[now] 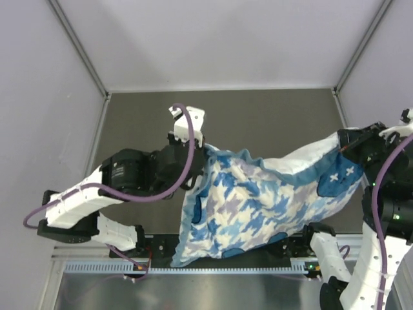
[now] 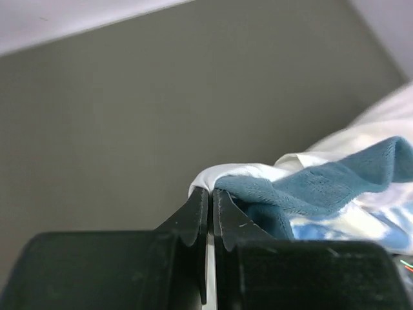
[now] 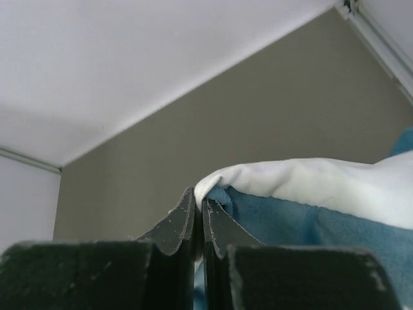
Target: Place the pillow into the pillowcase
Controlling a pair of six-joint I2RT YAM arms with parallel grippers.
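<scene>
Two corners of the pillowcase (image 1: 258,200) are seen pinched in the wrist views, one between the pressed-together fingers of the left gripper (image 2: 211,194), one likewise in the right gripper (image 3: 199,197); only the top view shows the cloth stretched between them above the table (image 1: 271,110).

The pillowcase (image 1: 258,200), slung between the left gripper (image 1: 201,152) and the right gripper (image 1: 342,143), bars the middle and near side of the table (image 1: 271,116), with the left arm (image 1: 122,174) and right arm (image 1: 387,213) closing off each flank. Open room lies along the far strip of table behind the cloth, hemmed by white walls (image 1: 226,39) at the back and both sides.
</scene>
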